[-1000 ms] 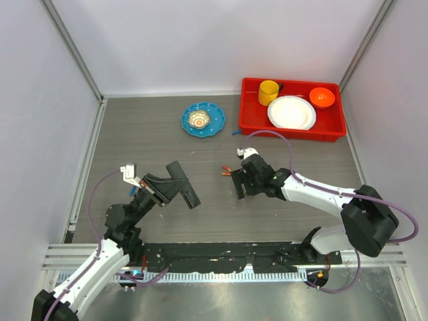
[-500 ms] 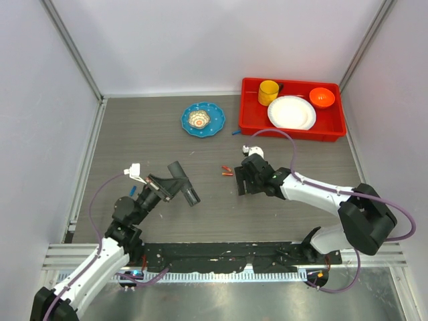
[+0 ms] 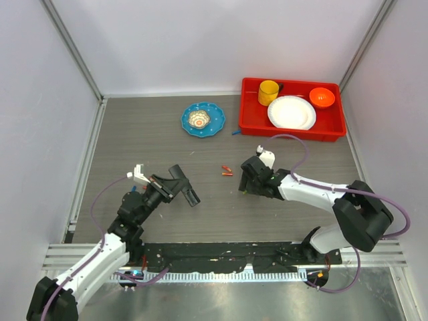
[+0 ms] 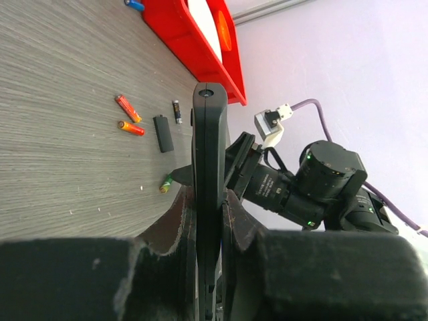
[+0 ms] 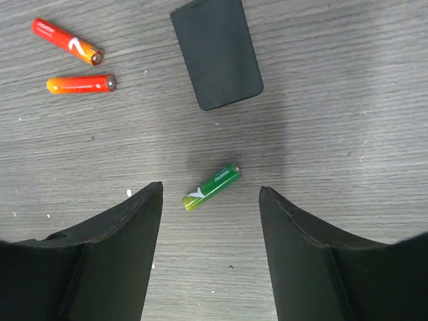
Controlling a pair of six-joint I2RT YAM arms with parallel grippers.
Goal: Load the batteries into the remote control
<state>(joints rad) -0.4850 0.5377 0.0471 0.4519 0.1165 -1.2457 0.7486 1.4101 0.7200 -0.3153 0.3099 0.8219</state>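
A grey wood-grain table [image 3: 134, 134] lies between white walls. Nearest the arm bases, the left gripper [image 4: 208, 221] is clamped tight on the remote control [image 4: 208, 174], held clear of the table and seen edge-on from the left wrist camera, its long body rising between the fingers. Further out, the right gripper [image 5: 210, 200] points down at the table with its jaws apart and holding nothing. A green battery [image 5: 211, 186] lies loose on the wood in the gap between them, touching neither finger. Just beyond it lies a flat black squarish piece [image 5: 216, 52], and beside that two orange-red batteries [image 5: 81, 83] rest near each other. At the far side sit a blue plate [image 3: 202, 119] and a red tray [image 3: 251, 117] with a yellow cup [image 3: 268, 91], a white plate [image 3: 291, 112] and an orange bowl [image 3: 322, 97].
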